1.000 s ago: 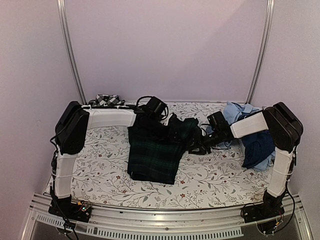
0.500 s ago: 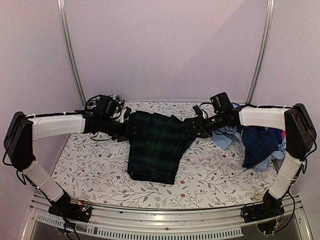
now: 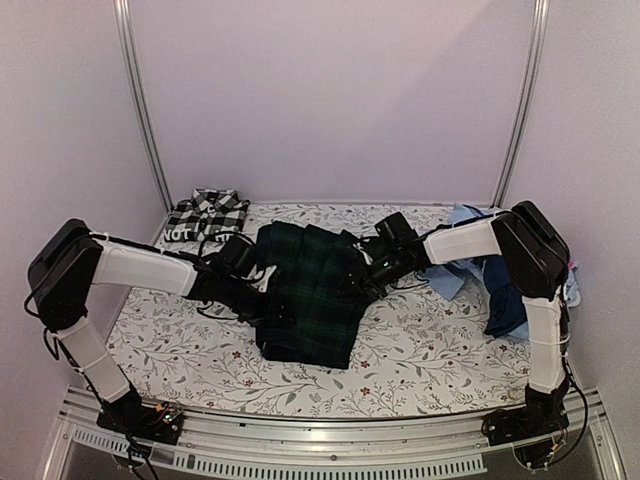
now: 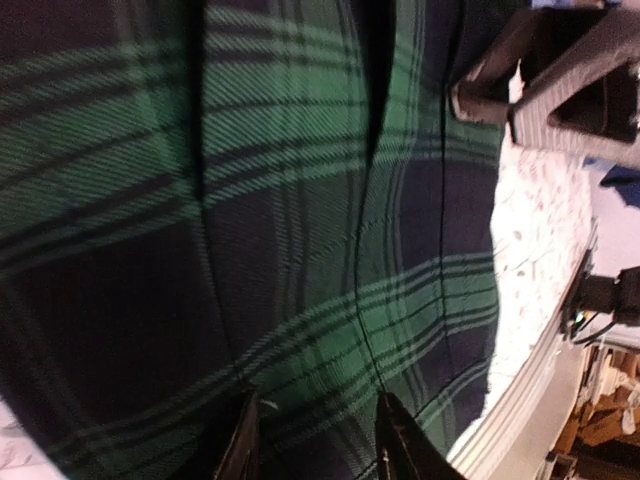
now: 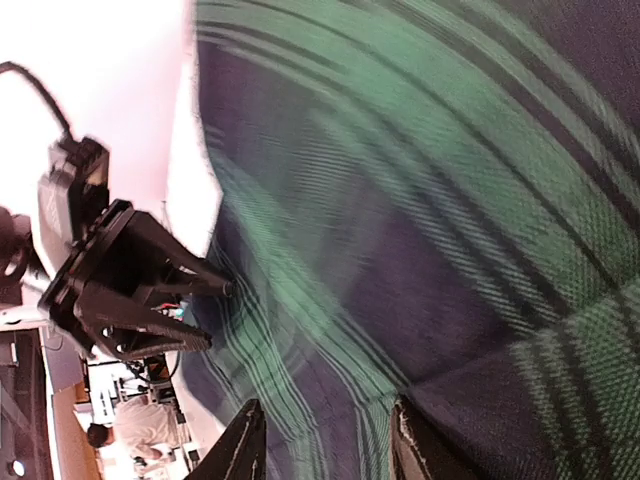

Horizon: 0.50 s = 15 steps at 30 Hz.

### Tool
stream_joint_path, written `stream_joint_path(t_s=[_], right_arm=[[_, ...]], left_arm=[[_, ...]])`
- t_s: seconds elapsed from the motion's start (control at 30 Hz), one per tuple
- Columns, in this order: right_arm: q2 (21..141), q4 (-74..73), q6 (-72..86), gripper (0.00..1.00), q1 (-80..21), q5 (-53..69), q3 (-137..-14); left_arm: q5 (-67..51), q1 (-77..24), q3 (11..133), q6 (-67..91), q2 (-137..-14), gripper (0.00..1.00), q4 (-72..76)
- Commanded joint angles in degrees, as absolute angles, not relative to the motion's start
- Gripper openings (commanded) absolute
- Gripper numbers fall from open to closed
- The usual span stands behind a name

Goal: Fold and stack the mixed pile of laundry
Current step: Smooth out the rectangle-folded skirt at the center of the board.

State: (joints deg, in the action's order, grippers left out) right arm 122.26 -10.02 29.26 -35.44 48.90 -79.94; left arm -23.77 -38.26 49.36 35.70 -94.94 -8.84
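- The dark green-navy plaid garment (image 3: 310, 300) lies partly folded at the middle of the floral-covered surface (image 3: 430, 350). Its long side runs from far to near.
- The black-and-white checked shirt (image 3: 207, 213) sits at the far left corner. The light blue piece (image 3: 452, 278) and the navy piece (image 3: 505, 305) are heaped at the right edge.
- The left gripper (image 4: 315, 455) is at the plaid garment's left edge. Its jaws are spread over the cloth and appear to pinch nothing.
- The right gripper (image 5: 325, 450) is at the opposite edge, with its jaws likewise spread above the fabric.
- Handling, as a judgement: the cloth is light, soft and limp. Expect it to sag when lifted, slide over its own layers, and hold no crease unaided.
- Recommended hold: pinch an edge or corner through all layers, one gripper per side, so the fold lifts evenly.
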Motion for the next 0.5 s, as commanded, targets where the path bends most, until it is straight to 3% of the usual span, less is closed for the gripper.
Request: stream_joint_path(t_s=[0.0, 0.1, 0.17, 0.23, 0.37, 0.4, 0.47], right_arm=[[123.1, -13.0, 27.2, 0.41, -33.1, 49.0, -77.7], [124.3, -17.3, 23.9, 0.41, -31.0, 45.6, -76.5], [124.7, -20.3, 21.5, 0.41, -30.0, 42.5, -76.6], [124.9, -23.1, 18.5, 0.41, -29.6, 40.4, -77.8], [122.6, -25.8, 14.2, 0.42, -29.6, 39.9, -81.3], [120.8, -25.6, 13.5, 0.42, -29.6, 40.5, -82.1], [118.1, -25.1, 12.5, 0.45, -29.6, 42.2, -83.9]], left_arm=[[-23.0, -43.1, 50.7, 33.0, -101.4, 0.37, -10.4], [-21.8, -45.5, 50.3, 32.0, -101.0, 0.37, -11.0], [-20.6, -46.7, 51.1, 30.1, -99.0, 0.44, -12.2], [-19.6, -46.9, 51.8, 28.1, -95.1, 0.56, -12.0], [-16.0, -43.8, 51.6, 27.7, -86.0, 0.94, -6.3], [-16.3, -41.9, 51.3, 28.8, -84.7, 0.99, -4.5], [-18.0, -37.8, 50.9, 30.6, -83.5, 1.00, -0.1]])
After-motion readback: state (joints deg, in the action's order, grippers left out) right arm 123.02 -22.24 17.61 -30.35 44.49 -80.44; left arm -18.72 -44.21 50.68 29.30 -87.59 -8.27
